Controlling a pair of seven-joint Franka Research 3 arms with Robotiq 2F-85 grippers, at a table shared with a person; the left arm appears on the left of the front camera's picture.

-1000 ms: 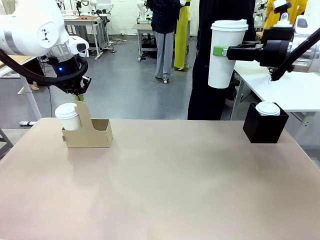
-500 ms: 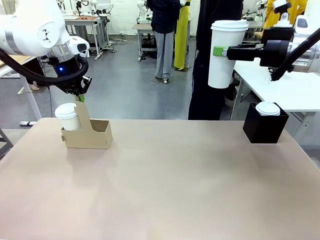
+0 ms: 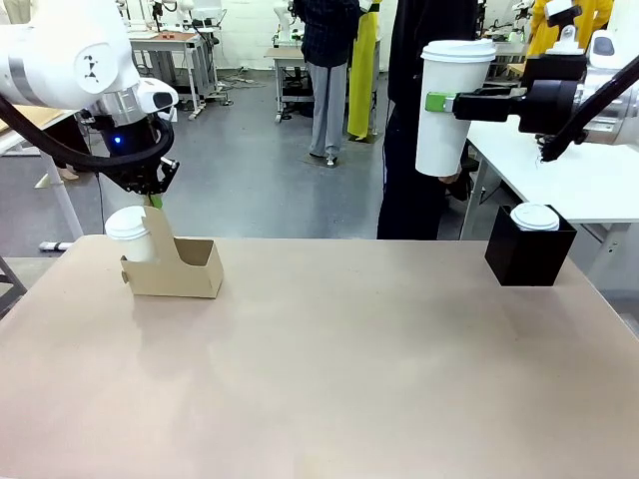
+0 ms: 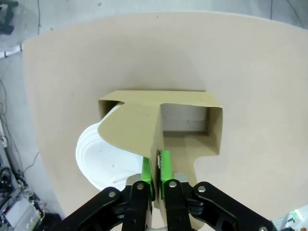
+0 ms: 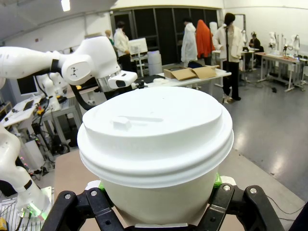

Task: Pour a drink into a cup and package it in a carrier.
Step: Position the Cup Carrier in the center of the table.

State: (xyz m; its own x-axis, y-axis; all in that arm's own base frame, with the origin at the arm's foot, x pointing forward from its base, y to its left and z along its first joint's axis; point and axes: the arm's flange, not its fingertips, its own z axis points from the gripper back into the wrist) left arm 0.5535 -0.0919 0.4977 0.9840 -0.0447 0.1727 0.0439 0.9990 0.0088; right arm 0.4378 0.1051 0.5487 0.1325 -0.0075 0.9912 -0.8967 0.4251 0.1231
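The left hand [image 3: 155, 196] points down at the far left of the table [image 3: 349, 369]. Its green pads [image 4: 147, 169] are pressed together on the top edge of the handle panel [image 4: 132, 130] of the carrier [image 3: 176, 267], so it has the cardboard pinched tight. From the wrist view the left hand [image 4: 157, 166] grips that panel right at its corner. The carrier [image 4: 214, 130] sits low over the table top, a little tilted; I cannot tell whether its base touches the surface. A short cup [image 3: 131, 236] with a white lid stands in the carrier's left slot, just beside the panel, and its lid [image 4: 103, 161] shows round and white below the left hand.

Over on the right, the right hand [image 3: 440, 102] reaches in sideways, high above the table, and is clamped around the tall cup [image 3: 454, 105], which hangs upright with its lid on. In the right wrist view the right hand [image 5: 159, 211] hugs the tall cup [image 5: 156, 144] from both sides just under the lid.

Below it, on the far right of the table, a black box [image 3: 529, 254] holds another lidded cup [image 3: 535, 217].
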